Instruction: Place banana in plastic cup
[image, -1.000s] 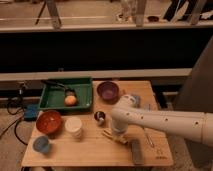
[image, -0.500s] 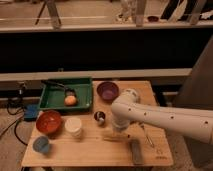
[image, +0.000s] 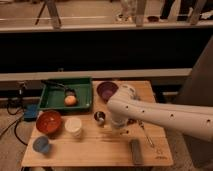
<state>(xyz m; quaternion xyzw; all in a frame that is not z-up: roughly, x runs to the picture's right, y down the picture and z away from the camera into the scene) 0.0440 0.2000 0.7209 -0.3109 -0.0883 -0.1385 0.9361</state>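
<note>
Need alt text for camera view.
White arm reaches from the right over a wooden table, its tool pointing down right of a metal cup. Left of it stand a white cup, red bowl and blue cup; behind are a purple bowl and a green tray holding an orange ball. No banana shows.

We find the gripper (image: 118, 123) over the counter (image: 95, 150), just right of the metal cup (image: 99, 117); the plastic cup (image: 41, 144) sits front-left, before a bowl (image: 48, 121).

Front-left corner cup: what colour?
Plastic cup is light blue, camera view. Gripper hangs just right of the metal cup.
</note>
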